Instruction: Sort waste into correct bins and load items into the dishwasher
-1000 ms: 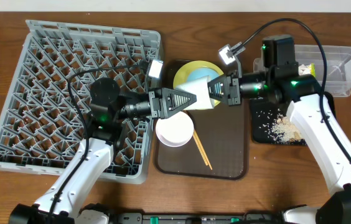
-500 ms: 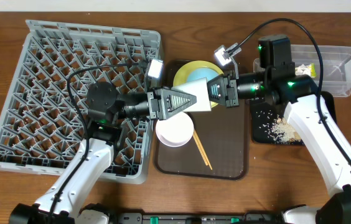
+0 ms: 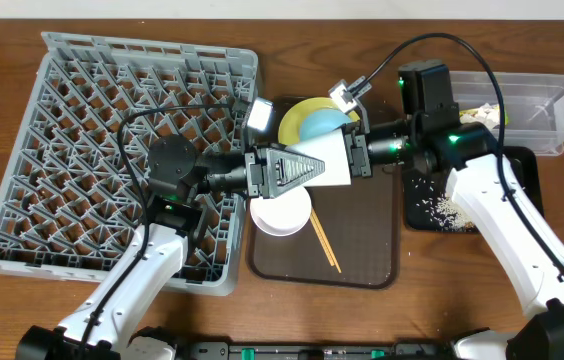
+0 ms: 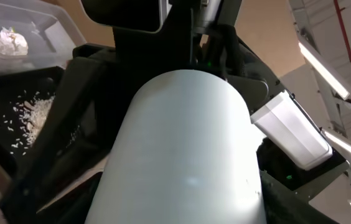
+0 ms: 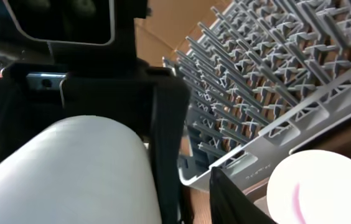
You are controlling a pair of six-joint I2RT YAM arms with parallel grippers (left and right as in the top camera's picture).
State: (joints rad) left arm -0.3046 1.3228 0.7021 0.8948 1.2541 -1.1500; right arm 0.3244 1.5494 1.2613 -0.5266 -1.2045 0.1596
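Wooden chopsticks lie slantwise on the brown serving tray at the near middle of the counter. Their upper ends are just beside the pale pink bowl, which sits upright at the tray's left edge. Left of the tray the big grey dish rack fills that side of the counter; the left arm stretches over its near right corner. Right of the tray, the shallow black tray holds a scatter of pale rice scraps, partly under the right arm.

Just beyond the bowl, the 2 tools meet nose to nose with the small white cup lying on its side in the air between them. The left tool points in from the left with the cup between its fingers; whether they press on it I cannot tell. The right tool touches the cup's other end, and the cup hides its fingers too much to say whether they pinch the wall or stand off it. In the left wrist view the cup's white wall fills the middle of the frame.

Just beyond the cup the light blue bowl rests on the round yellow plate by the tray's far end. Farthest right, the clear tub holds crumpled white paper.
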